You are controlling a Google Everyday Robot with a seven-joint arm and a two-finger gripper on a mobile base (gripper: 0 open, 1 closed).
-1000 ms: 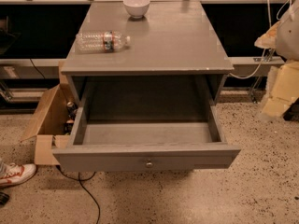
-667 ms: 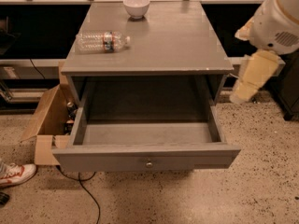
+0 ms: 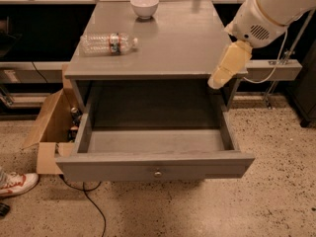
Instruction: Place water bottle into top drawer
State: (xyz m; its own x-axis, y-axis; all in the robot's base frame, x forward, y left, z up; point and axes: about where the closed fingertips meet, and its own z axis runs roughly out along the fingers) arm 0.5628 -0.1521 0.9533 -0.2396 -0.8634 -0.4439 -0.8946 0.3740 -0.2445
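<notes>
Gripper above top drawer, water bottle outside

Grey top drawer and cabinet; clear water bottle with 1 seemingly red-and-dark band; cream gripper at the cabinet's right edge.

— Where is the water bottle?
— My water bottle, clear and ribbed with a red-and-dark label band, lies on its side on the left of the grey cabinet top. Its white cap points right.
— And the top drawer?
— The top drawer, wide, shallow and grey, stands pulled out toward the near side, round metal knob at the front's centre. My gripper hangs at the cabinet's right edge, well apart from the bottle.
</notes>
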